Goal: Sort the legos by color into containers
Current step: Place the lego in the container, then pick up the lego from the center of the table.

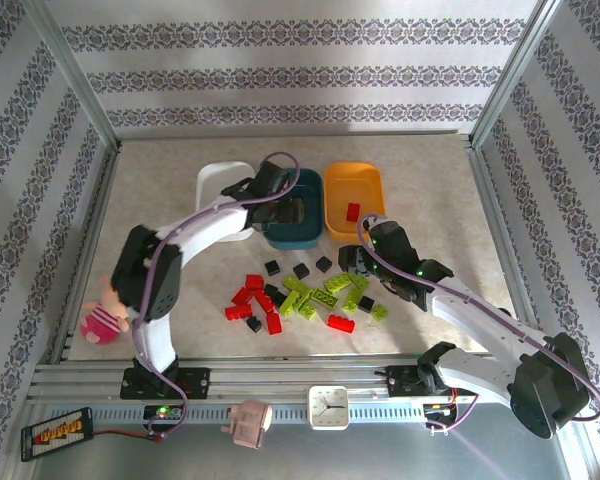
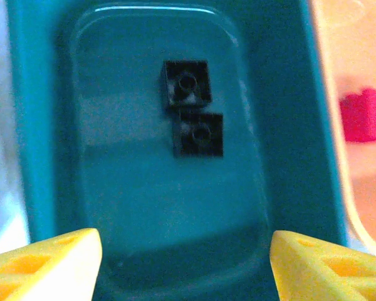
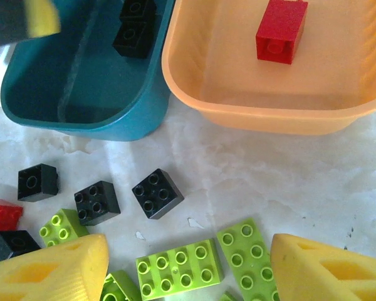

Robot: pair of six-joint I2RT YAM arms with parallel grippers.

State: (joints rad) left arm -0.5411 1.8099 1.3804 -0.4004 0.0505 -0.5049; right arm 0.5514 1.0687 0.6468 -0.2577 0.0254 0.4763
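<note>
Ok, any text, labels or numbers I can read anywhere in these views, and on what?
Black box at the near left corner: orange-yellow lettering, too small to read.
Clock at the near edge: dial marks too small to read.
No other lettering that I can make out.

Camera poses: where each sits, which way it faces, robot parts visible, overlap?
Top external: above and behind the arm bases, looking down at the table; both arms, left gripper over the dark teal plastic tub, right gripper over loose bricks.
Left wrist: on the left arm, facing down into that tub at two black studded bricks; yellow fingertips in bottom corners.
Right wrist: low over the table, facing the tubs; yellow fingertips at bottom.
Shared by wrist views: black bricks, red brick in the orange plastic tub.
</note>
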